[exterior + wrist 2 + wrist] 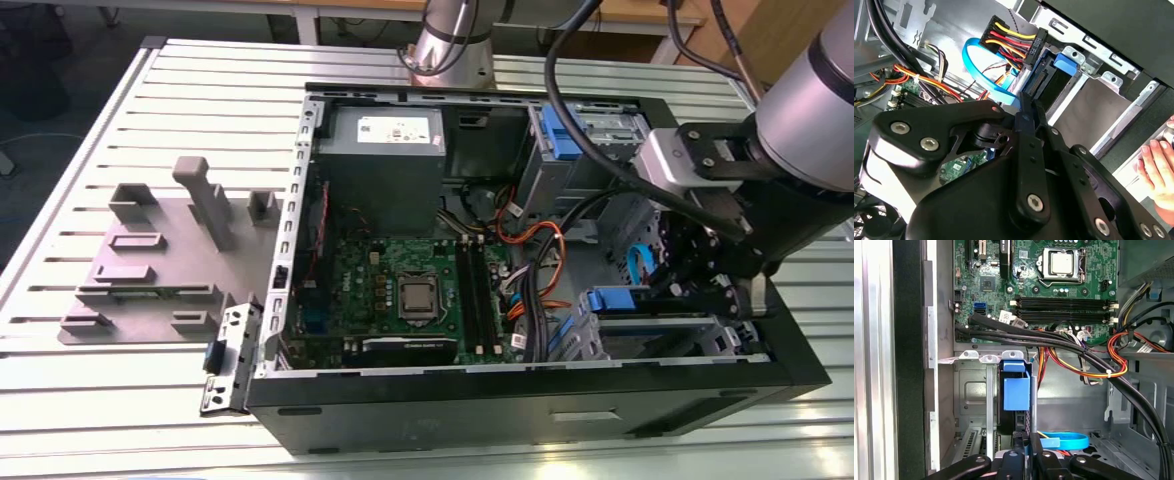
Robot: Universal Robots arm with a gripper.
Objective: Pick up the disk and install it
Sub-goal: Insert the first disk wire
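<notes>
From my station, the gripper (1021,450) is nearest the camera, down inside the open computer case (534,400), at the corner on the exterior view's right. In both wrist views its black fingers (1026,117) are drawn together into one narrow edge, closed at the end of the disk (1015,410), which stands on edge in the metal drive bay (974,390). In the first wrist view I see the disk's dark body just beyond the fingertips, with the blue tab of its carrier frame above. The second wrist view shows the blue frame (1064,62) seated between the bay's silver rails. A flat light-blue cable (984,75) loops beside the fingers, and a black connector with red and yellow wires (1014,42) sits close to the disk's end.

Farther in, bundled black cables (1054,340) cross in front of the green motherboard (1054,280). In the exterior view a grey power supply box (380,160) lies at the far end of the case. A grey fixture (160,260) sits on the slatted desk (80,400) to the exterior view's left. A person's hand (1156,170) shows at the edge of the second wrist view.
</notes>
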